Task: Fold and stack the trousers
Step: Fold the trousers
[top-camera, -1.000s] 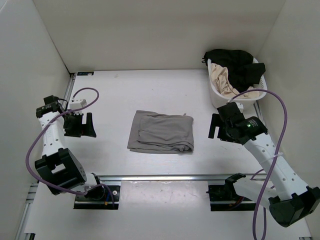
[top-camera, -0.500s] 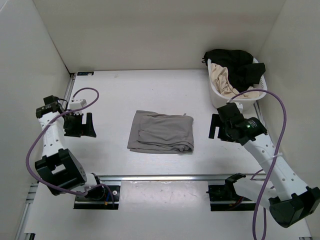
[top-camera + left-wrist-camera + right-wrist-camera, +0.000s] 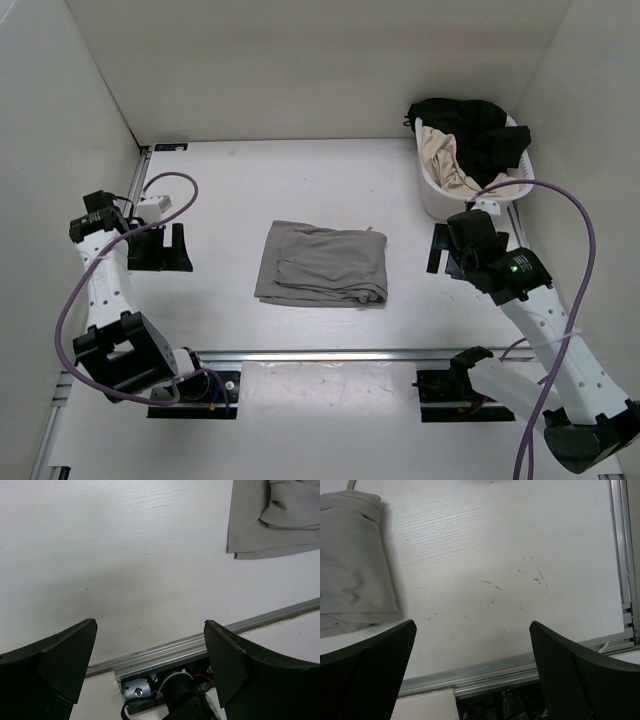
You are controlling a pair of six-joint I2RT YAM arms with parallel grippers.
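The mid-grey trousers (image 3: 322, 263) lie folded into a flat rectangle at the middle of the table. They also show at the top right of the left wrist view (image 3: 274, 520) and at the left of the right wrist view (image 3: 352, 562). My left gripper (image 3: 168, 249) is open and empty, well to the left of them. My right gripper (image 3: 440, 250) is open and empty, to the right of them. Neither gripper touches the fabric.
A white basket (image 3: 437, 190) at the back right holds a black garment (image 3: 470, 125) and a beige garment (image 3: 448, 155). An aluminium rail (image 3: 320, 354) runs along the near edge. White walls enclose the table on three sides.
My right arm has drawn back a little to the right, away from the trousers. My left arm has barely moved. The trousers have not moved.
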